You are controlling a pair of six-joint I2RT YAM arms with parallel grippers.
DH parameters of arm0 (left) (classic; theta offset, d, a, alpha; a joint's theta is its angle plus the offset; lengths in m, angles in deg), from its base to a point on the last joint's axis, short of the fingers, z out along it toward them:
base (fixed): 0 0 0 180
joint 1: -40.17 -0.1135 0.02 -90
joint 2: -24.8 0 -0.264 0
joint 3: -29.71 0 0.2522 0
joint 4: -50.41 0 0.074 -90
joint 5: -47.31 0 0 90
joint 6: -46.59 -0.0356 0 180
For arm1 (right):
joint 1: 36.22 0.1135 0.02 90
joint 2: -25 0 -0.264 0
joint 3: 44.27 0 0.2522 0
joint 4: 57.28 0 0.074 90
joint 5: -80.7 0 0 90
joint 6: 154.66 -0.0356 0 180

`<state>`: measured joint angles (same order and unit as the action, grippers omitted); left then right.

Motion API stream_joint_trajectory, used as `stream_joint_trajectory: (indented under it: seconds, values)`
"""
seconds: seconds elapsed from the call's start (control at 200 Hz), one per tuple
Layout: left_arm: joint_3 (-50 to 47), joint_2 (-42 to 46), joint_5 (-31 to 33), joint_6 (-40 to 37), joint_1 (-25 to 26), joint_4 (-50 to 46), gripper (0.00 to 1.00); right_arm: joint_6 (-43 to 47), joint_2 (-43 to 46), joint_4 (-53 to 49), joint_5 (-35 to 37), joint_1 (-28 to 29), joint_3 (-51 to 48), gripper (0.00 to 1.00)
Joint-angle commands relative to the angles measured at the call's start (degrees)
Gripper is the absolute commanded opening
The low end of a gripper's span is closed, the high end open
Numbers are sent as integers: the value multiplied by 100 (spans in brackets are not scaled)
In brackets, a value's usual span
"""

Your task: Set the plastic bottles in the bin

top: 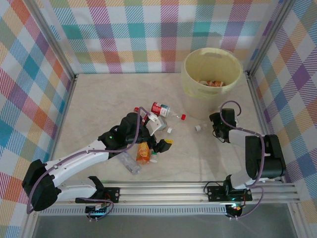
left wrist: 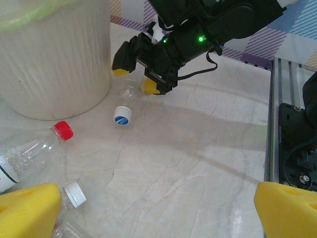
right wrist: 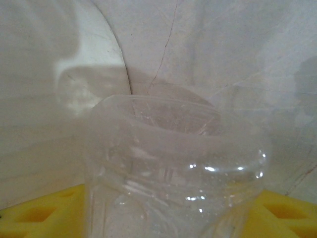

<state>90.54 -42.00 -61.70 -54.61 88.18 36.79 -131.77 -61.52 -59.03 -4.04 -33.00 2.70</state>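
Note:
The pale yellow bin (top: 188, 75) stands at the back right, with bottles lying inside it; its wall (left wrist: 54, 64) rises at the upper left of the left wrist view. My right gripper (top: 216, 130) (left wrist: 136, 79) is low on the table in front of the bin. Its yellow pads (right wrist: 34, 213) press both sides of a clear plastic bottle (right wrist: 173, 163). My left gripper (top: 166, 135) (left wrist: 163, 218) is open high over the litter. Below it lie a red-label bottle (top: 163, 110) (left wrist: 29, 148), an orange-label bottle (top: 143, 152) and a clear bottle (top: 130, 162).
Bottles on the marble table have caps: a white one (top: 198, 128) with a blue mark (left wrist: 122, 115) near the right gripper, another white one (top: 170, 130) (left wrist: 75, 194) by my left finger. Checked walls enclose the table. A metal rail (left wrist: 277, 124) runs along the near edge.

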Motion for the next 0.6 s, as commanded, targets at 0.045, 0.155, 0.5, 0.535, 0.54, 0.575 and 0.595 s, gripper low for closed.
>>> stream_joint_trajectory:
  seconds: [0.045, 0.155, 0.5, 0.535, 0.54, 0.575, 0.595]
  values:
    - [118, 17, -47, -2, 88, 88, 100, 13, 100, 8, -64, -128, 22, 65]
    - [90, 84, -25, 4, 91, 138, 100, 154, 416, -182, -42, -247, -101, 62]
    - [-379, 531, 106, 493, 90, 1025, 100, 1036, 2412, -1853, 287, -625, -188, 56]
    - [-447, 587, 106, 534, 88, 1137, 100, 1178, 2626, -2084, 348, -625, -118, 55]
    - [-450, 606, 107, 541, 91, 1155, 100, 1217, 2709, -2162, 370, -622, -86, 55]
    - [-519, 668, 111, 598, 86, 1282, 100, 1385, 2964, -2439, 453, -628, 11, 55]
    - [-572, 706, 116, 640, 86, 1376, 100, 1483, 3114, -2585, 500, -624, 90, 55]
